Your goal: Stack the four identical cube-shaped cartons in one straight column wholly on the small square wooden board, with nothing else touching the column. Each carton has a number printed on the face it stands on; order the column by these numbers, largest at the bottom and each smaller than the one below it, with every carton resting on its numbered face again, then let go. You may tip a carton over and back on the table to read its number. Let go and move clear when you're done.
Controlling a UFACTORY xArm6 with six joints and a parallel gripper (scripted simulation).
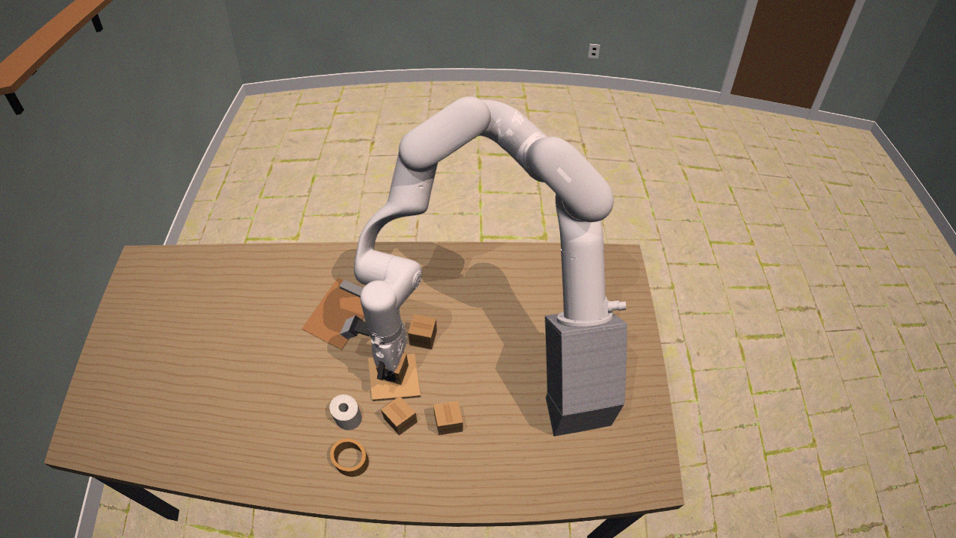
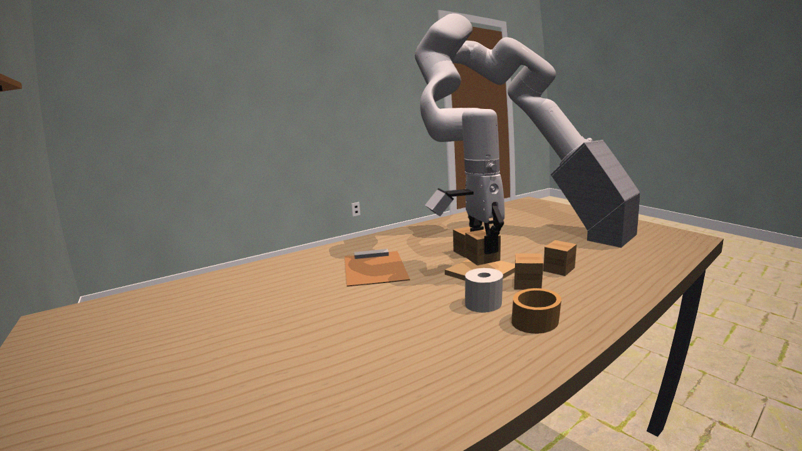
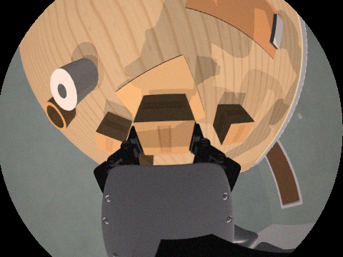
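My gripper is shut on one brown carton and holds it upright over the small square wooden board. I cannot tell whether the carton touches the board. In the wrist view the held carton sits between the fingers with the board beyond it. A second carton stands behind the board. Two more cartons stand in front of it, also showing in the exterior view. No numbers are visible.
A white-topped grey cylinder and a brown ring stand front left of the board. A larger orange mat with a grey bar lies behind left. The arm's grey base block stands to the right.
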